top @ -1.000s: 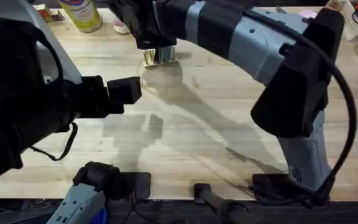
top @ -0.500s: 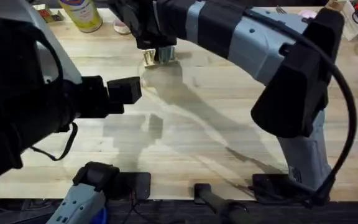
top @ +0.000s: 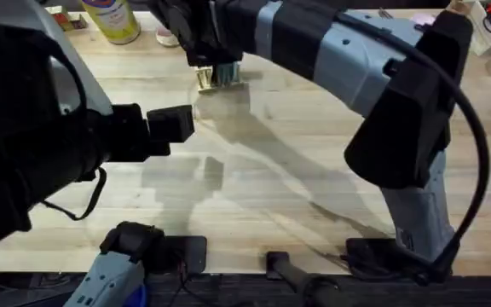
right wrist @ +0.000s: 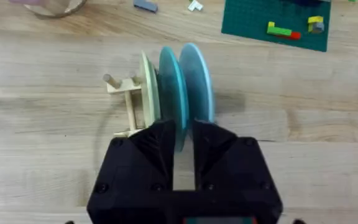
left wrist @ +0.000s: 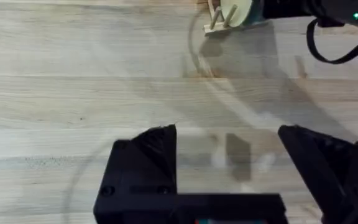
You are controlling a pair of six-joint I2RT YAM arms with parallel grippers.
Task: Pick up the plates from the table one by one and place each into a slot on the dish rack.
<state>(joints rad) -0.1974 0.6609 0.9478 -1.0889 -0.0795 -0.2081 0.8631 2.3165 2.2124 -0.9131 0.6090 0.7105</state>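
**Plates on edge in the dish rack, right gripper on the middle one**

Plates were what we found in the dish rack [right wrist: 126,102]: three of them stood on edge side by side among its thin wooden dowels. We counted a pale cream plate [right wrist: 148,93] nearest the bare dowels, a turquoise plate [right wrist: 173,93] touching it in the middle, and a bluish plate [right wrist: 199,84] on the far side of that one. We saw our right gripper [right wrist: 183,146] right over the rack, its two black fingers [right wrist: 157,140] letting go of the edge of the turquoise plate between them.

From overhead, we saw the rack [top: 216,77] on the table [top: 314,170] toward the far edge, mostly hidden under our right gripper [top: 205,53], which reached across from the lower right. A yellow bottle [top: 113,19] stood to the left of the rack, near the table's far edge. A green brick baseplate [right wrist: 275,23] lay on the table beyond the rack in the right wrist view, with a few small bricks on it.

Our left gripper [left wrist: 229,180] hung over bare tabletop, well short of the rack [left wrist: 219,18]. Its fingers were spread wide, holding nothing.
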